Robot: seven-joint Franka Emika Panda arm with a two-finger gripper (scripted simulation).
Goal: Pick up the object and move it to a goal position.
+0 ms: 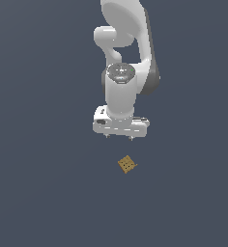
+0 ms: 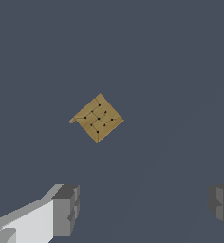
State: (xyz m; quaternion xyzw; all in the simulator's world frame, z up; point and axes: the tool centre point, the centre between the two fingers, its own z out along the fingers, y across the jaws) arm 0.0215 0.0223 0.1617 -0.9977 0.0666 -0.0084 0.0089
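We see the arm (image 1: 123,72) hanging straight down over a plain dark grey desk (image 1: 38,193), with its end effector (image 1: 119,137) pointing at the surface and holding nothing. In the wrist view its two fingers (image 2: 66,209) stand far apart at the edges of the picture, spread wide, with only bare desk between them. The block (image 1: 127,164) we are meant to pick up lies on the desk, apart from the end effector and not touched by it; in the exterior view it sits a little below the fingertips and slightly toward that view's right. It is a small tan-brown square, far smaller than the end effector, turned so its corners point like a diamond, and the wrist view shows the face with dark dots (image 2: 98,117) turned up toward the camera. Whether it lies quite flat we cannot tell; one corner seems to show a sliver of a side face. As we judge it, the task is at its very start: the block is not grasped, not lifted, and not carried anywhere. No marker for the goal position shows in either picture, so we cannot say where it must go. What is left, in our view, is nearly everything: bring the open fingers over the block, turn them to meet its flat sides, lower, close, lift, and carry.
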